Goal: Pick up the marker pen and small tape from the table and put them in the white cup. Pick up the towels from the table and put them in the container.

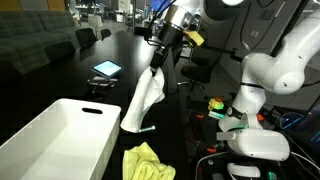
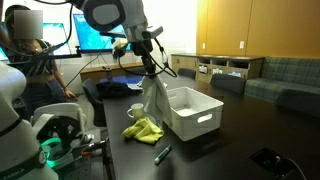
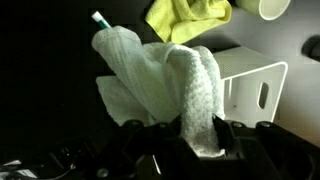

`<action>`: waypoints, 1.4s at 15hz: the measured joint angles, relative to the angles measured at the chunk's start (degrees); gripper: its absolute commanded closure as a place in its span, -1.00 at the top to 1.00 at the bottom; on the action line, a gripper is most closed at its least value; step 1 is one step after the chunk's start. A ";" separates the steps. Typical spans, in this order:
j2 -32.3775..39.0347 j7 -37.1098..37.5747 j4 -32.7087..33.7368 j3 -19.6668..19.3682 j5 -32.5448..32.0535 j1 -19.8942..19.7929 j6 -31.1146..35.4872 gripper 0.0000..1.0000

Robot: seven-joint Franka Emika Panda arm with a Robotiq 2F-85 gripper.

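Nearest: yellow-green towel [image 1: 146, 161], bunched up on the dark surface [image 1: 60, 75], just beside the white container [image 1: 55, 140]. A bit farther: marker pen [image 1: 148, 128] lying flat on the surface. Farther still: white towel [image 1: 146, 100] hanging down by the container's edge, top end pinched tight in the claw [image 1: 158, 66] up high.

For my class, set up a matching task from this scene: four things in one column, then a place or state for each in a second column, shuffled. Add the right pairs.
Column A
1. white towel
2. yellow-green towel
3. marker pen
4. container

Column B
a. lies crumpled on the table
b. stands open-topped on the table
c. hangs from the shut gripper
d. lies flat on the table, thin and dark

Pairs: 1-c, 2-a, 3-d, 4-b
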 measured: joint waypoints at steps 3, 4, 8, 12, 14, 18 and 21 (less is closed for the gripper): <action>-4.24 2.21 -0.45 -0.13 3.23 0.02 1.62 -0.75; -5.16 2.76 -0.69 -0.13 3.54 0.02 2.56 -0.76; -6.57 3.02 -0.13 -0.34 2.93 0.00 4.30 -0.76; -5.39 2.64 2.94 -0.67 0.57 -0.02 3.84 -0.76; -2.37 2.73 7.48 0.35 -1.62 0.00 3.51 -0.76; 8.03 2.66 19.13 2.62 -5.37 0.14 1.44 -0.76; 15.97 2.60 27.50 3.91 -8.48 0.37 -0.80 -0.76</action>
